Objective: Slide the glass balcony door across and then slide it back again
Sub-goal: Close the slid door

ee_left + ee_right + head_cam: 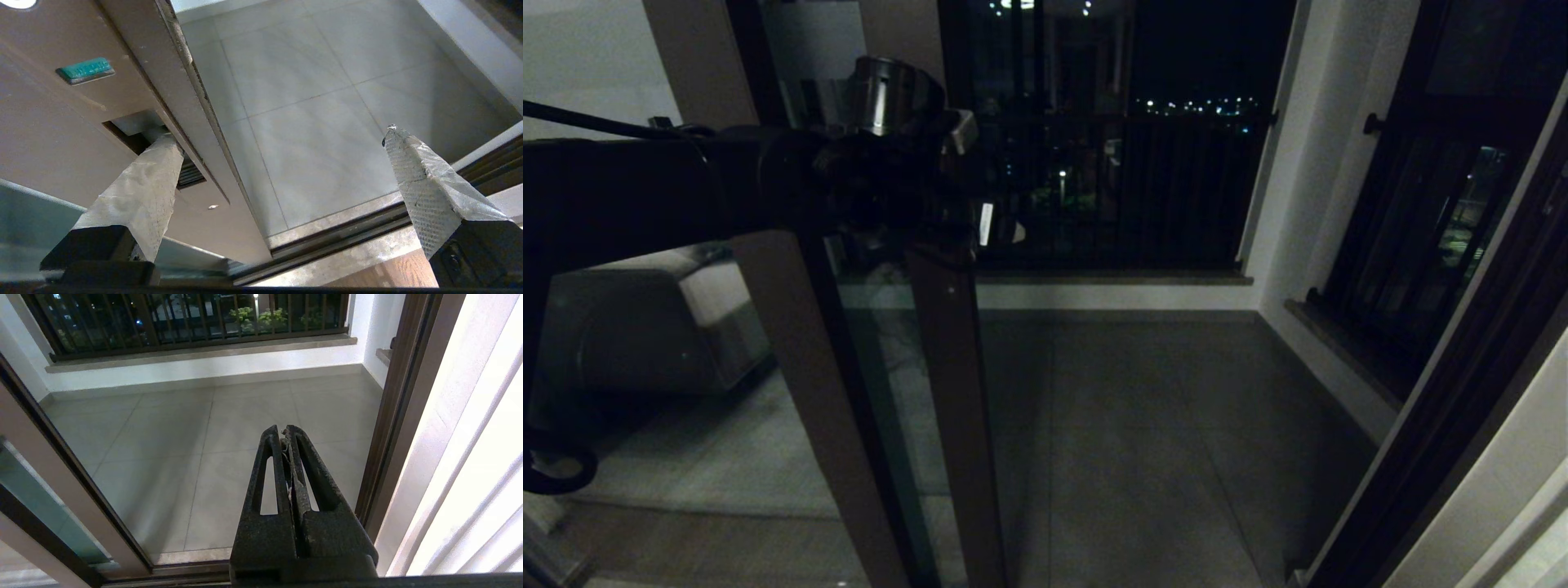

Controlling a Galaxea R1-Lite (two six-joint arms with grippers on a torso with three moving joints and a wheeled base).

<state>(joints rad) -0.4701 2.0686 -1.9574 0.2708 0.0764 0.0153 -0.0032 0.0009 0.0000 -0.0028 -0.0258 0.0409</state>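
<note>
The glass balcony door (pixel 949 384) stands at the left of the opening, its brown stile upright and its glass to the left. My left arm reaches across from the left, and the left gripper (pixel 984 229) is at the stile at handle height. In the left wrist view the left gripper (pixel 280 134) is open wide. One taped finger (pixel 139 196) is tucked into the recessed handle slot (pixel 126 132) in the stile (pixel 53 122); the other finger (pixel 425 183) hangs free over the floor. My right gripper (pixel 283 430) is shut and empty, low by the right side of the doorway.
The doorway opens onto a grey tiled balcony floor (pixel 1143 425). A dark floor track (pixel 335 234) runs along the threshold. A barred window (pixel 1111 188) closes the far side. The dark door jamb (pixel 1462 392) is at the right. A sofa (pixel 645 327) shows behind the left glass.
</note>
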